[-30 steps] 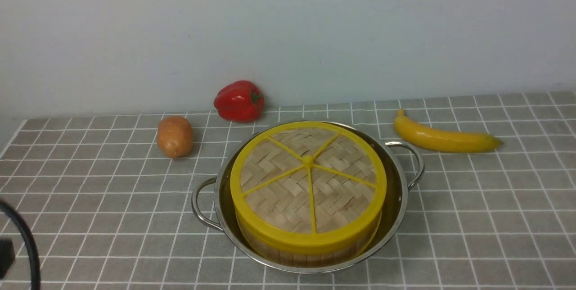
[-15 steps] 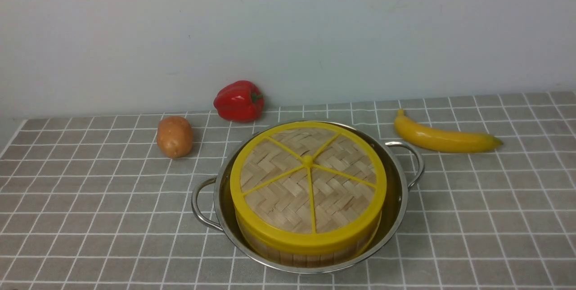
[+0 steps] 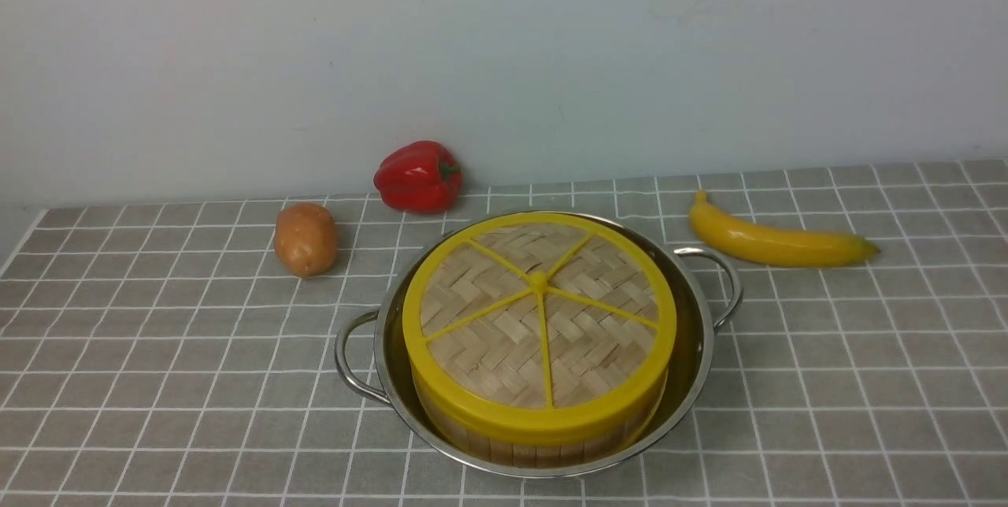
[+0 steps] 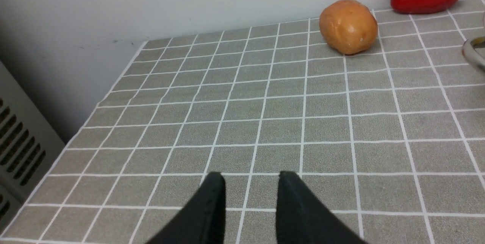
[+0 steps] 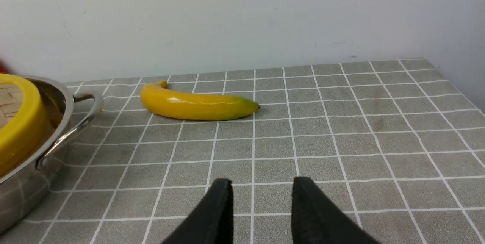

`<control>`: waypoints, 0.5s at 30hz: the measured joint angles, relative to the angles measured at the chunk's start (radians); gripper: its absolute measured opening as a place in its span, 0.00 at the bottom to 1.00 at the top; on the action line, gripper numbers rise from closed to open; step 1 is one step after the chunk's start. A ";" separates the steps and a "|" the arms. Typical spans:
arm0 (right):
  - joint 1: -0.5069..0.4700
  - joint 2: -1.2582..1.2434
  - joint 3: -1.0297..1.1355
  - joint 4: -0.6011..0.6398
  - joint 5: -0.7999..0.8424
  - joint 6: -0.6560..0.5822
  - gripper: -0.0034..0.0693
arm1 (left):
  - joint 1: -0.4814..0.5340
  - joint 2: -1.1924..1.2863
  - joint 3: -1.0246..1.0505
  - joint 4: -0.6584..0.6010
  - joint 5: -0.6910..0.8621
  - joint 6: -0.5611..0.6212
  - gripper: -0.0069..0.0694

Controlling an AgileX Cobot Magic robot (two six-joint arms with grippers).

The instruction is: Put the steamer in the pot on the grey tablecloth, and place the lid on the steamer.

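Now | lid (image 3: pixel 539 310) on steamer (image 3: pixel 543 432) in pot (image 3: pixel 701 334) (seemingly done) | left gripper (image 4: pixel 250 183) empty, parted, nearer left handle | right gripper (image 5: pixel 261 189) empty, parted

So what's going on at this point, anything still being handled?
Nothing is being handled. The steamer sits inside the pot on the grey tablecloth, with the lid on top. The left gripper and right gripper are both open and empty, over bare cloth to either side of the pot.
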 joint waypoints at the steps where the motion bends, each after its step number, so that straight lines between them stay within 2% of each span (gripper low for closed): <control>1: 0.000 0.000 0.000 0.000 0.000 0.000 0.38 | 0.000 0.000 0.000 0.000 0.000 0.000 0.34; 15: 0.000 0.000 0.000 0.000 0.000 0.000 0.38 | 0.000 0.000 0.000 0.000 0.000 0.000 0.37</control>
